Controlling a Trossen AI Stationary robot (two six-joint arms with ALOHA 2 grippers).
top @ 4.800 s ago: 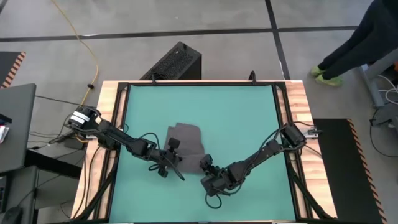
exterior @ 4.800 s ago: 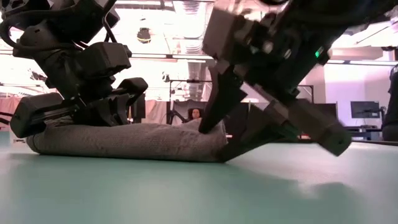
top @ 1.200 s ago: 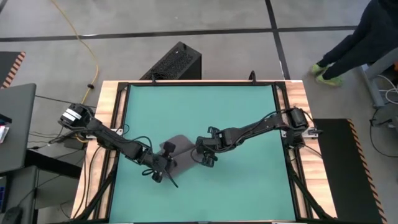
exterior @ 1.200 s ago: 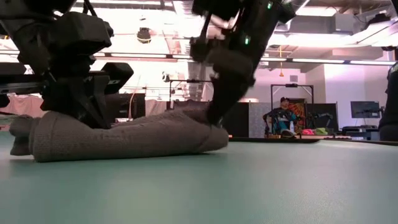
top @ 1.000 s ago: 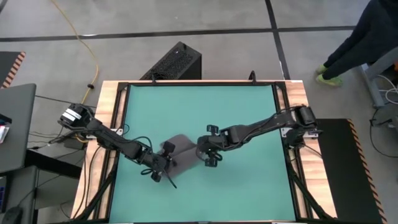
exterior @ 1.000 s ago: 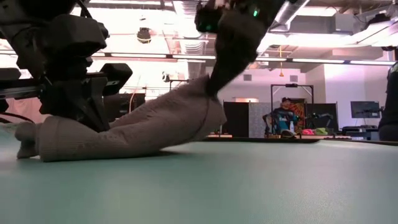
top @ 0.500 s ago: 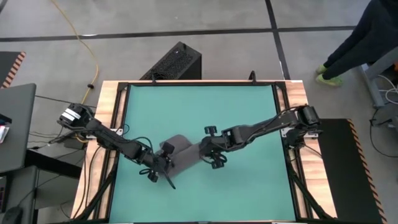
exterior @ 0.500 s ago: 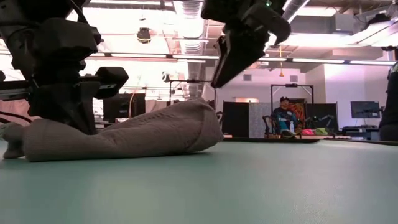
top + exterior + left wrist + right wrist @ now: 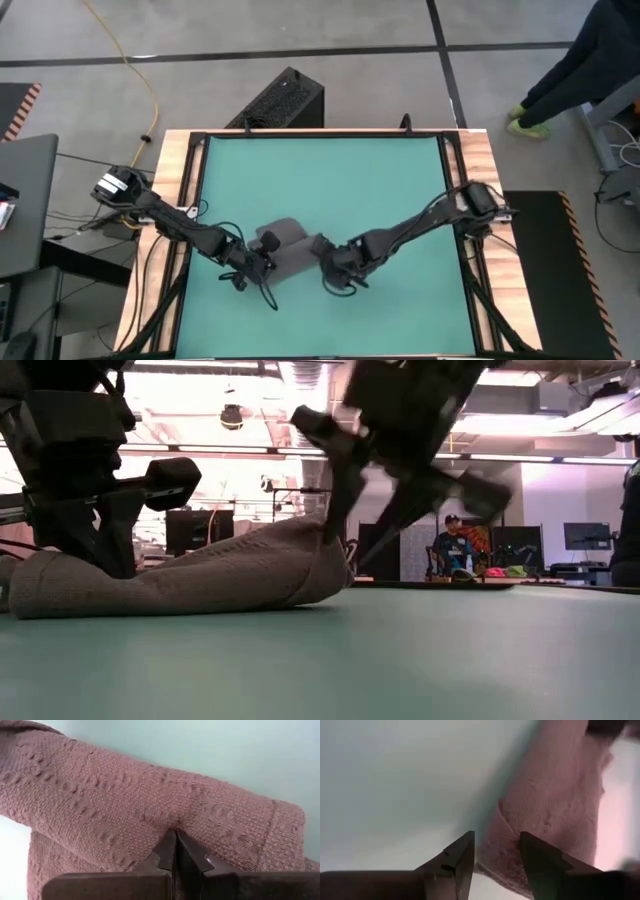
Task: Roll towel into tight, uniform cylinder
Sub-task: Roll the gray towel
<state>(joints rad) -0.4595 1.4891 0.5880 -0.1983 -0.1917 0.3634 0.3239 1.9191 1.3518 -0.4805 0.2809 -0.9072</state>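
The grey towel [image 9: 292, 246] lies on the teal mat [image 9: 330, 180] as a loose, uneven roll [image 9: 200, 575], thicker at its right end. My left gripper [image 9: 260, 263] is shut at the roll's left part [image 9: 100, 795]. My right gripper [image 9: 335, 272] hangs open over the roll's right end [image 9: 550, 795]. In the low view its two fingers spread apart there [image 9: 365, 535], one by the towel's end and one beyond it. My left gripper presses its shut fingertips [image 9: 175, 837] into the roll's upper surface [image 9: 175, 822], slanting down from above. The cloth dimples and puckers around the tips. Whether a fold is caught between them I cannot tell. The towel lies on the mat. My right gripper: I cannot tell whether a finger touches the towel's right end [image 9: 335, 545].
Open teal mat stretches to the right of the towel and toward the far edge. A black frame [image 9: 185, 200] borders the mat. A black box [image 9: 285, 100] stands beyond the far edge. A person's legs [image 9: 570, 70] show at the far right, and a person [image 9: 455, 545] sits in the room behind.
My right gripper held the towel's right end raised off the mat, then opened and let go. That end dropped back onto the mat while the left end stayed pinned. The right gripper then rolled about its axis and moved down and toward the near edge.
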